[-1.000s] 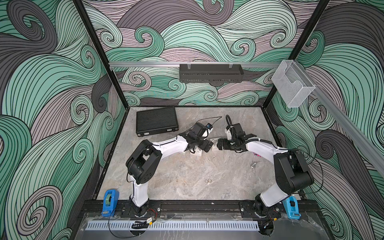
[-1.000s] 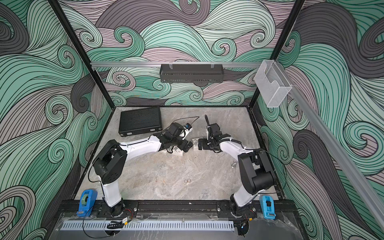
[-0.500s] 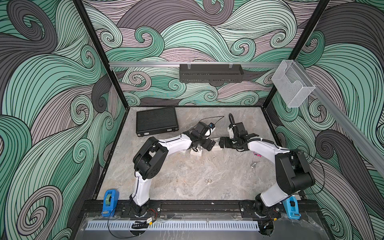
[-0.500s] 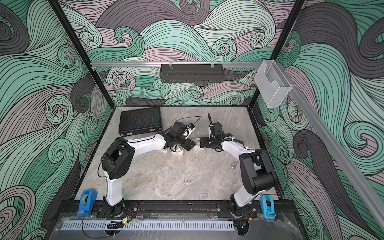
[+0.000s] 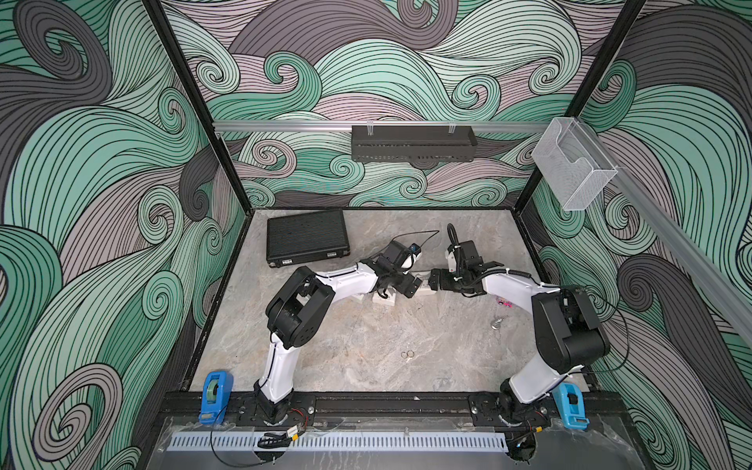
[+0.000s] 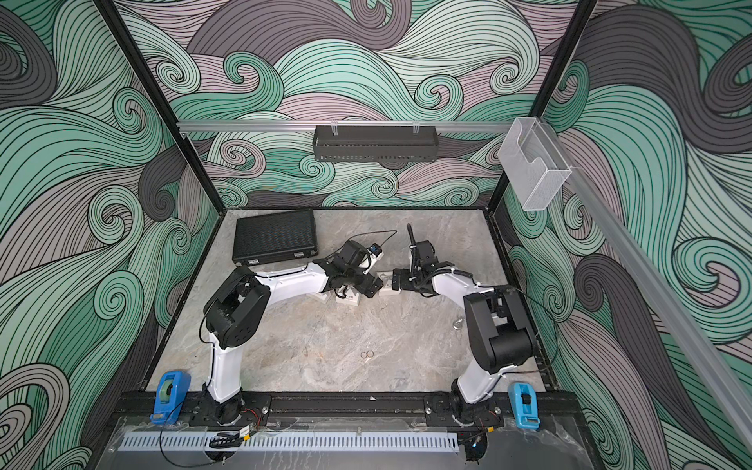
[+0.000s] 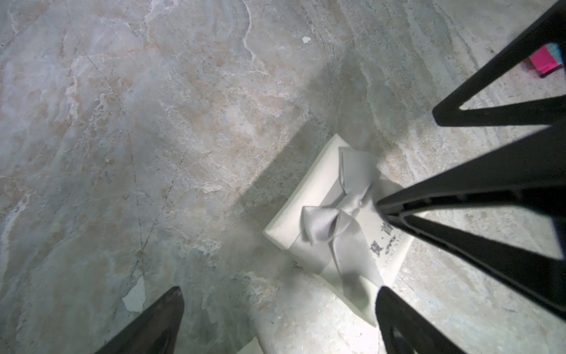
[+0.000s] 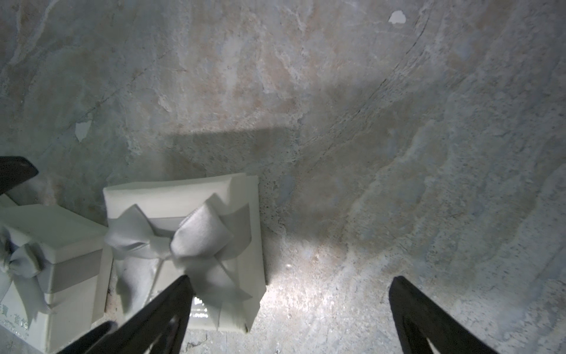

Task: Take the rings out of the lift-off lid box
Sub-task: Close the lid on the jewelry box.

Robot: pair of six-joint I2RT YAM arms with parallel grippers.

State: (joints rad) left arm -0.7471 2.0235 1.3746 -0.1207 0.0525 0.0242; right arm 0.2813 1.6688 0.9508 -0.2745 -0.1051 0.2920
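Observation:
Three small white gift boxes stand mid-table, and I cannot tell which is the lift-off lid box. The flat one [image 5: 424, 285] [image 8: 183, 245] [image 7: 337, 214] lies between my grippers. A taller one [image 5: 384, 300] [image 8: 52, 260] sits under my left wrist. These two look closed. My left gripper [image 5: 413, 285] [image 7: 277, 303] is open beside the flat box. My right gripper [image 5: 433, 280] [image 8: 291, 285] is open, with one fingertip [image 8: 183, 285] over that box's edge. Two thin silvery rings [image 5: 408, 355] [image 6: 367, 355] lie on the table toward the front.
A black case [image 5: 307, 238] lies at the back left. A small pink-and-teal item [image 5: 503, 302] [image 7: 546, 62] and a small silvery piece [image 5: 497, 323] lie beside the right arm. A black shelf [image 5: 413, 142] and a clear bin [image 5: 571, 162] hang on the walls.
The left arm's elbow has swung to the right and its gripper has edged toward the right gripper. The right gripper has shifted slightly back. Both grippers stay open.

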